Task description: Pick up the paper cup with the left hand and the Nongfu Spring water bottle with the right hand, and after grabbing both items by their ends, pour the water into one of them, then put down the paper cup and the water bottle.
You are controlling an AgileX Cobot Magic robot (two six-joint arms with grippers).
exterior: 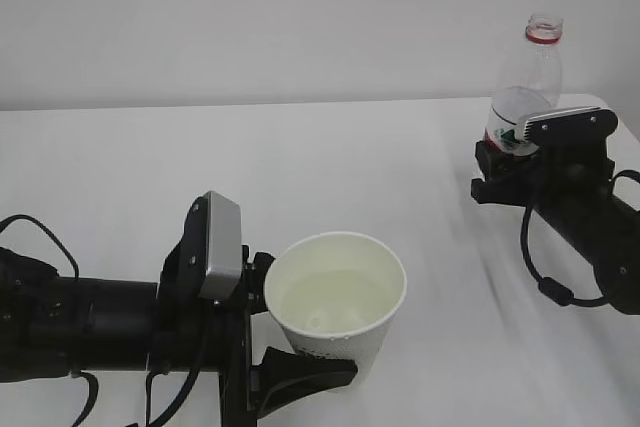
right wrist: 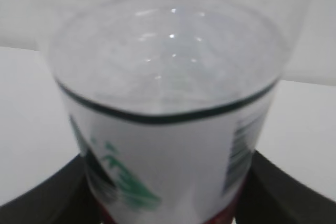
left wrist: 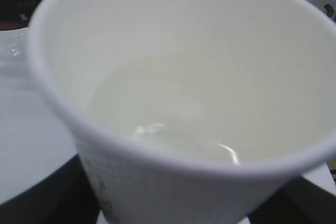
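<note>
Left hand (exterior: pixel 262 332) clamped round paper cup (exterior: pixel 336 304), kept upright so water (exterior: pixel 333 297) inside is retained. Right hand (exterior: pixel 520 147) clamped round bottle (exterior: pixel 525 87), held upright far right, apparently for setting down.

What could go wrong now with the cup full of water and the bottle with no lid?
1. The paper cup holds water and sits upright in the left gripper; a jolt while setting it down could slop some over the rim.
2. The Nongfu Spring water bottle has no cap and stands near the table's far right edge in the right gripper; released off-balance, it might topple.
</note>
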